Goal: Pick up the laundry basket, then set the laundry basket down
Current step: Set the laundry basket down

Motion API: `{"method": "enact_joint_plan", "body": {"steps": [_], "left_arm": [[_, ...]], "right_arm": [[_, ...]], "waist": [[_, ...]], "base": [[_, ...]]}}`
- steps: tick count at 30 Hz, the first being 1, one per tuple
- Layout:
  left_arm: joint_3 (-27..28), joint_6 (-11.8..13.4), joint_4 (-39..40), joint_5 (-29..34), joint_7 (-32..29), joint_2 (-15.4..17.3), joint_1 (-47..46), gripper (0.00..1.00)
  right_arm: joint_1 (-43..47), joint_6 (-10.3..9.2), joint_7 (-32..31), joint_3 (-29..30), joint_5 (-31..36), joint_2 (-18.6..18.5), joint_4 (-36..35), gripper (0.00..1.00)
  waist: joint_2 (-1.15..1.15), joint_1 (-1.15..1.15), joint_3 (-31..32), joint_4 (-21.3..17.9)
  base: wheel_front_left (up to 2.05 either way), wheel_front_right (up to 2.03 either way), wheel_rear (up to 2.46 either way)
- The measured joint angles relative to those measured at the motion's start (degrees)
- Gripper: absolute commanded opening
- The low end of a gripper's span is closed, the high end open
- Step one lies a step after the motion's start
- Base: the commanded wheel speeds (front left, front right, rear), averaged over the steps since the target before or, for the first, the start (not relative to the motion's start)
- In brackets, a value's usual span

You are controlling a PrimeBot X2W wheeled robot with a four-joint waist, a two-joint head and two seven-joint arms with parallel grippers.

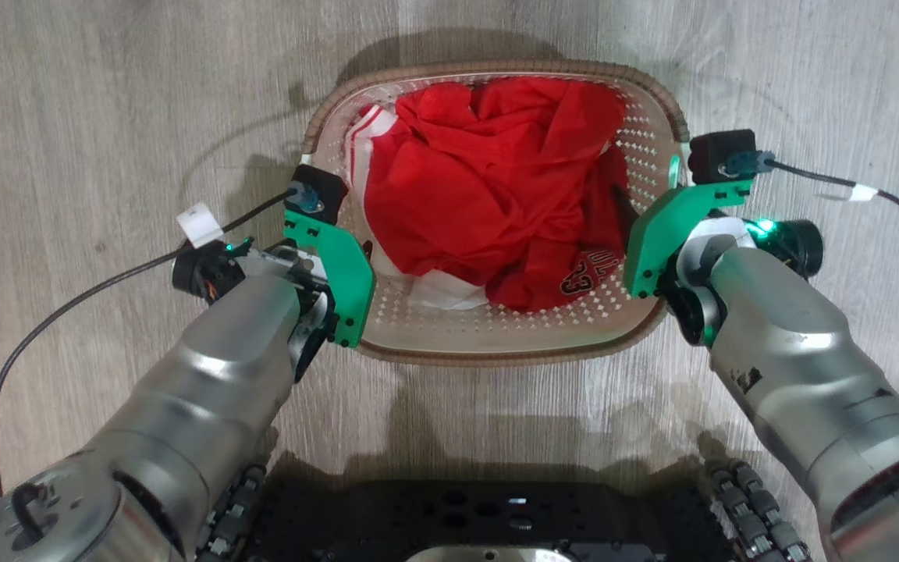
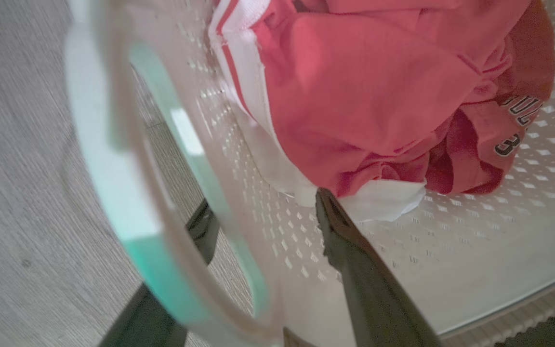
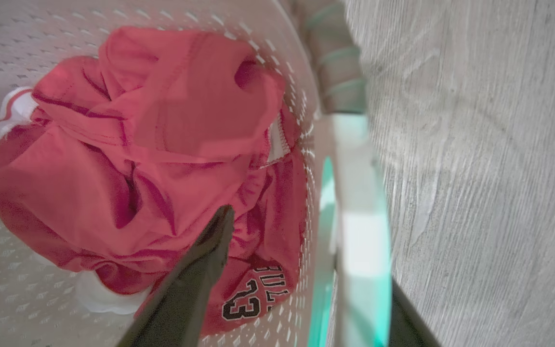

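Left claw (image 2: 264, 202) spread wide; right claw (image 3: 309, 250) spread wide too.

Numeral 33 (image 3: 243, 301) is printed in black, white-outlined figures on the red garment (image 3: 138, 159) held inside the laundry basket (image 1: 543, 328). Directly above the numeral, the partly folded letters "ULL" are read.

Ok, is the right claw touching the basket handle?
Cannot tell. Right wrist view: the right claw straddles the handle, inner finger clearly apart, outer finger partly hidden behind it.

At the left gripper (image 2: 264, 205), the laundry basket handle (image 2: 104, 159) between its fingers (image 2: 354, 270) is a close blur, half hiding the outer one.
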State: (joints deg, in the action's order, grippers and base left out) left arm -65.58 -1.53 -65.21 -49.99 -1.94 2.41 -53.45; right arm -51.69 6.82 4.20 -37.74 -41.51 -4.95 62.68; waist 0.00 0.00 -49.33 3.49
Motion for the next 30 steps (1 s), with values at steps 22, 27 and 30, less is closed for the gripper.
{"method": "enact_joint_plan", "body": {"steps": [22, 27, 30], "left_arm": [[-3.42, 1.19, -0.31, -3.58, 1.88, -0.10, 0.25, 1.00], [-4.12, 1.56, -0.12, -4.50, 2.54, -0.10, 0.73, 1.00], [-4.30, 1.57, -0.10, -4.83, 2.59, -0.10, 0.93, 1.00]], "right_arm": [[-0.82, 0.27, 0.18, -1.82, -3.41, 0.76, 7.72, 1.00], [-0.87, 0.27, 0.18, -1.96, -3.41, 0.77, 9.25, 1.00], [-0.86, 0.27, 0.18, -2.16, -3.42, 0.77, 9.47, 1.00]], "waist": [[0.00, 0.00, 3.13, 0.23], [0.00, 0.00, 4.68, 0.51], [0.00, 0.00, 5.35, 0.63]], "base": [[0.00, 0.00, 0.00], [0.00, 0.00, 0.00], [0.00, 0.00, 0.00]]}}
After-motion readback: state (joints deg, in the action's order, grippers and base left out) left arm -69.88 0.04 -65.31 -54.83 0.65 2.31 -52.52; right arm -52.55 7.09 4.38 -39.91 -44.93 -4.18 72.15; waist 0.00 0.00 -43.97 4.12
